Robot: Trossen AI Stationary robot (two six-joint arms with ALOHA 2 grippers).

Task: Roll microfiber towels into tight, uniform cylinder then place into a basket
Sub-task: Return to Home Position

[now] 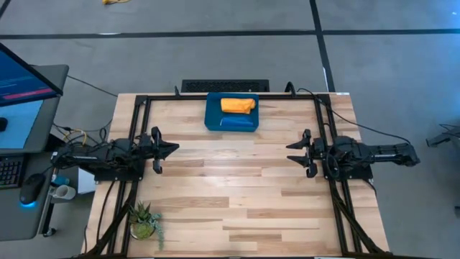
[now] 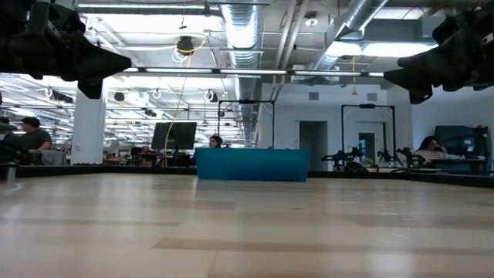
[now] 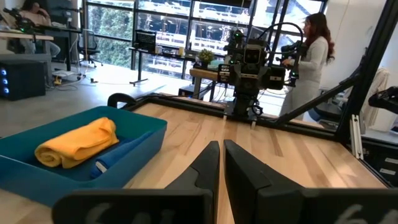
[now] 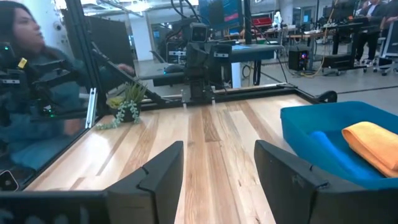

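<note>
1. The rolled yellow-orange microfiber towel (image 1: 238, 105) and the rolled medium-blue microfiber towel (image 1: 237, 124) lie side by side in the dark blue rectangular plastic basket (image 1: 212, 109).
2. They look soft, light and prone to unrolling; a pinch at mid-roll would likely suit.
3. The left gripper (image 1: 171, 148) is pressed together and the right gripper (image 1: 293, 152) is spread; both are empty, well apart from the basket.

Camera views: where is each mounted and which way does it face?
High: overhead, looking straight down; shows left gripper and right gripper.
Low: at table height, level toward the basket; both grippers at the top corners.
Left wrist: faces the right arm across the table; own fingers shut.
Right wrist: faces the left arm; own fingers open.
Shared: both wrist views and high show the orange towel in the basket.
</note>
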